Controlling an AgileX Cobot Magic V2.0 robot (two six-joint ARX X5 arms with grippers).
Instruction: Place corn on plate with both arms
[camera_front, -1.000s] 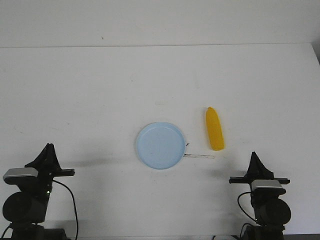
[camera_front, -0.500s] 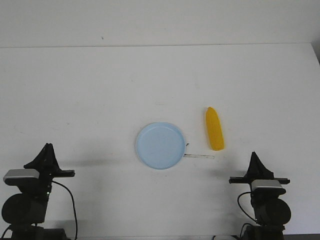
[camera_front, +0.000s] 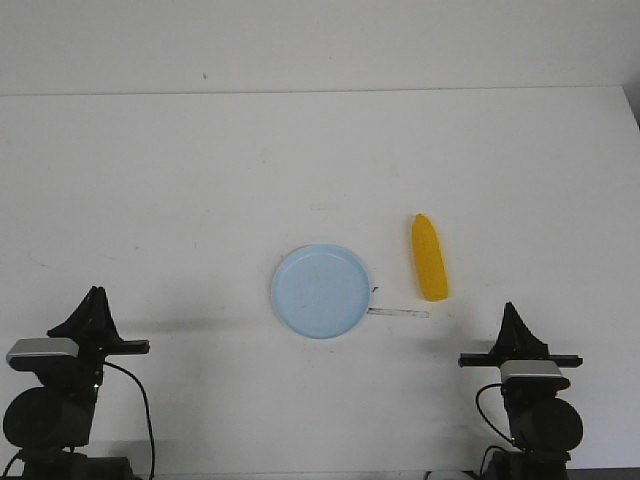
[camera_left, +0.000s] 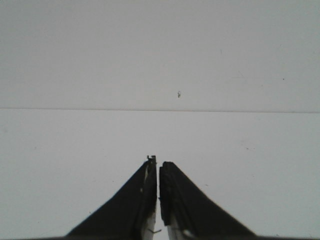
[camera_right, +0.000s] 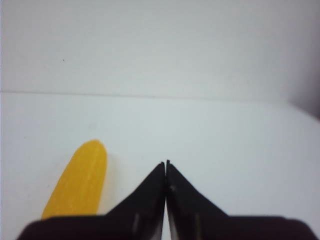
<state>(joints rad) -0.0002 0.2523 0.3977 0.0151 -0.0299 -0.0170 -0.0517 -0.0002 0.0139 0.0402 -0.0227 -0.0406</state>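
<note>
The yellow corn (camera_front: 429, 257) lies on the white table just right of the pale blue plate (camera_front: 321, 291), its pointed end away from me; the two do not touch. Its cob also shows in the right wrist view as the corn (camera_right: 80, 182), off to one side of the fingers. My right gripper (camera_front: 517, 318) sits at the near right edge, shut and empty, well short of the corn. At the near left edge my left gripper (camera_front: 93, 300) is shut too, holding nothing, far from the plate. In the wrist views the left gripper (camera_left: 158, 163) and right gripper (camera_right: 165, 162) show closed tips.
A thin pale strip (camera_front: 398, 313) lies on the table by the plate's near right rim. The table's far edge meets a plain wall (camera_front: 320, 45). The table's right edge (camera_front: 630, 110) shows at the far right.
</note>
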